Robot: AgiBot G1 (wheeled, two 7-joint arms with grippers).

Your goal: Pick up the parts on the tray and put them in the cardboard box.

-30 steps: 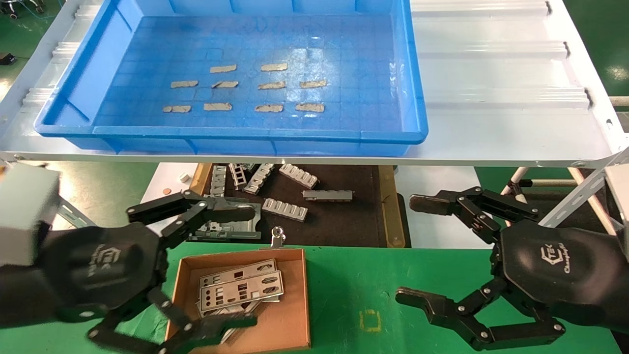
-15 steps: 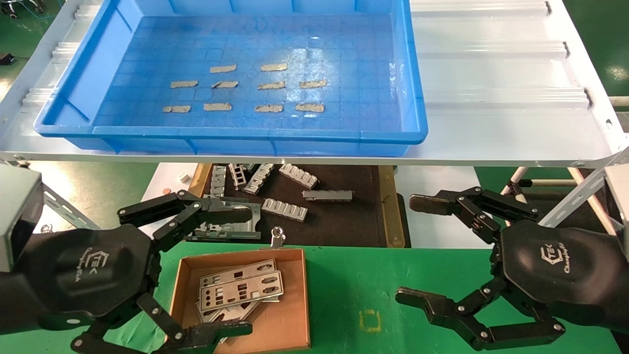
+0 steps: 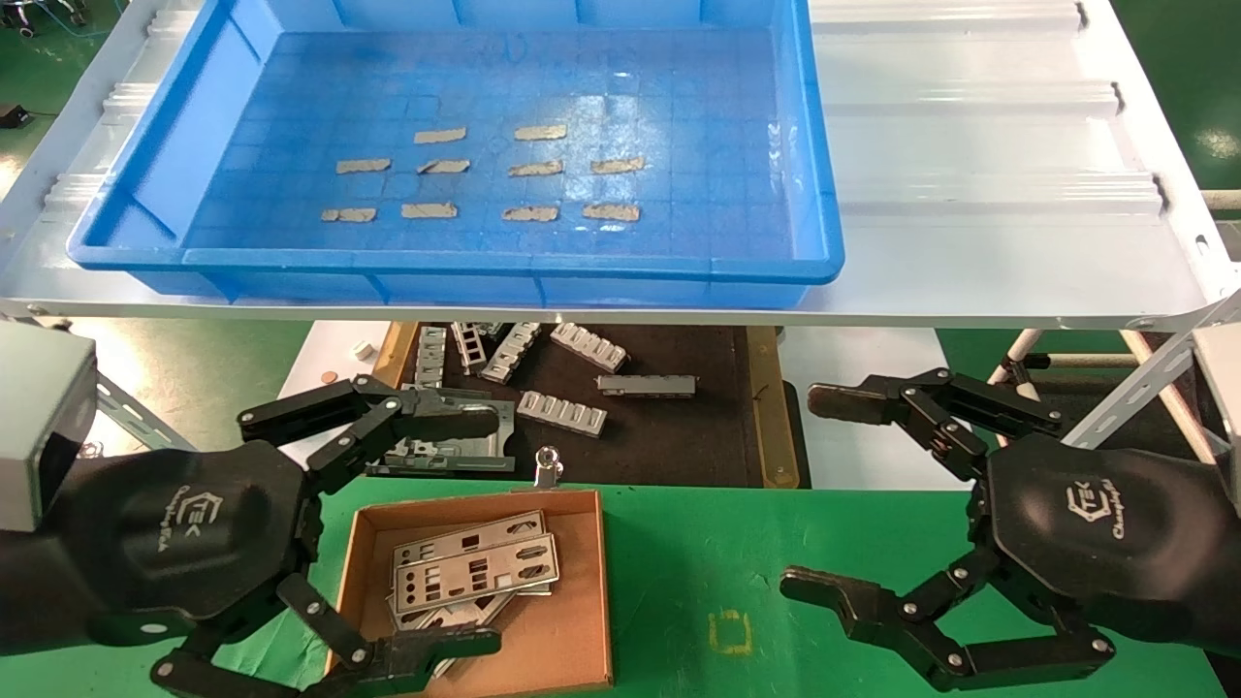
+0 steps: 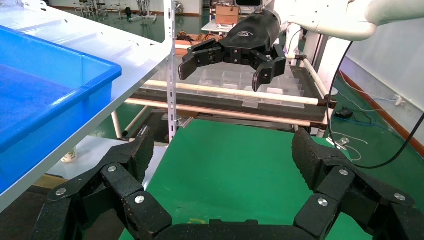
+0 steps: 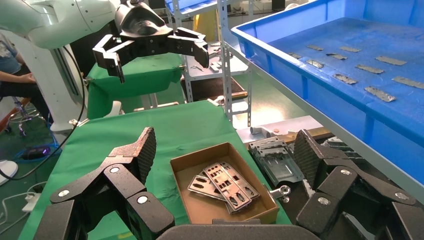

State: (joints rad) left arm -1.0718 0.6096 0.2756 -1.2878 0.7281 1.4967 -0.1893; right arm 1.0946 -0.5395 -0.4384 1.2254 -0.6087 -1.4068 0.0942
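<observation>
Several silver punched plates, the parts [image 3: 475,572], lie stacked in the small cardboard box [image 3: 582,601] on the green table; they also show in the right wrist view [image 5: 222,180] inside the box [image 5: 200,152]. The blue tray [image 3: 465,267] on the white shelf holds only tan tape strips [image 3: 528,170]; no plate shows in it. My left gripper [image 3: 490,531] is open and empty, its fingers spread on either side of the box. My right gripper [image 3: 810,490] is open and empty over the green table to the right.
A dark wood-edged board [image 3: 659,436] with grey ribbed pieces [image 3: 562,412] and a metal bracket [image 3: 446,451] lies under the white shelf [image 3: 970,194]. A binder clip [image 3: 548,470] sits at the box's far edge. A yellow square mark [image 3: 729,632] is on the green cloth.
My left gripper has shifted slightly toward me and to the left beside the box, still open. The right arm and the plates have not moved.
</observation>
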